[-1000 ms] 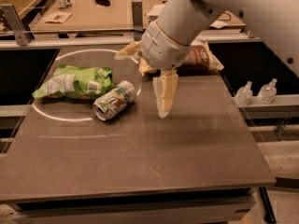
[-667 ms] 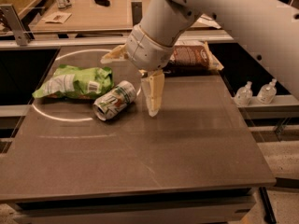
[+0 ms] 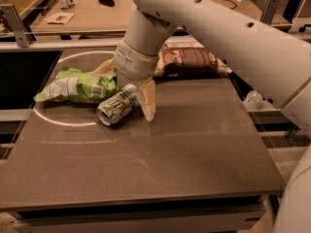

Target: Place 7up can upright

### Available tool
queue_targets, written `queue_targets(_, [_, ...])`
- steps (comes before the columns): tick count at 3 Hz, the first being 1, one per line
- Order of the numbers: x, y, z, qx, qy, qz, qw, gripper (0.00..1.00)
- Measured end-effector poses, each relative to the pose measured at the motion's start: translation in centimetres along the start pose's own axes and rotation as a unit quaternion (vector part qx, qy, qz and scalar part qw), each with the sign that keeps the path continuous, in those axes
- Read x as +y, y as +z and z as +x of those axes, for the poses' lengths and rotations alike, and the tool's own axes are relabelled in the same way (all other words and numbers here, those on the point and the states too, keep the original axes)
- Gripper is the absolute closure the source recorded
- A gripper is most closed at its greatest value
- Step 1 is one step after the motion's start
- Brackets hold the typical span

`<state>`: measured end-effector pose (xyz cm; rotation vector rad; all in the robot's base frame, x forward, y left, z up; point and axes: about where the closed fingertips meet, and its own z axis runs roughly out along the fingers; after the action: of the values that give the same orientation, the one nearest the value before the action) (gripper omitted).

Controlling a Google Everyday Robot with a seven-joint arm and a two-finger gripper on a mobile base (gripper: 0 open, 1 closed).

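The 7up can (image 3: 116, 106) lies on its side on the dark table (image 3: 170, 154), left of centre, its silver end facing front-left. It touches the green-and-white chip bag (image 3: 73, 86). My gripper (image 3: 121, 95) is open, hanging from the white arm above the can. One cream finger (image 3: 148, 101) points down just right of the can, close to its far end. The other finger (image 3: 101, 68) shows behind the chip bag's right end. The can sits between the two fingers and is not held.
A brown snack bag (image 3: 187, 59) lies at the back of the table, behind the arm. A plastic bottle (image 3: 252, 100) stands off the right edge. A light circle is marked on the table's left. A counter with small items runs behind.
The arm and open gripper have moved left and toward the can, so the right finger now stands right next to it. The can and the bags have not moved.
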<state>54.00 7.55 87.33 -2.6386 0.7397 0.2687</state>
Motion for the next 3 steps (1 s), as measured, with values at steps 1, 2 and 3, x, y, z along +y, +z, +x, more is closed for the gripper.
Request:
queue_targets(1, [0.2, 0.6, 1.3, 0.025, -0.003, -0.022, 0.9994, 0.0])
queue_targets(2, [1.4, 0.3, 2.4, 0.055, 0.018, -0.046, 0.9972, 0.0])
queue_targets(3, [2.6, 0.3, 2.5, 0.073, 0.035, -0.06, 0.9949, 0.0])
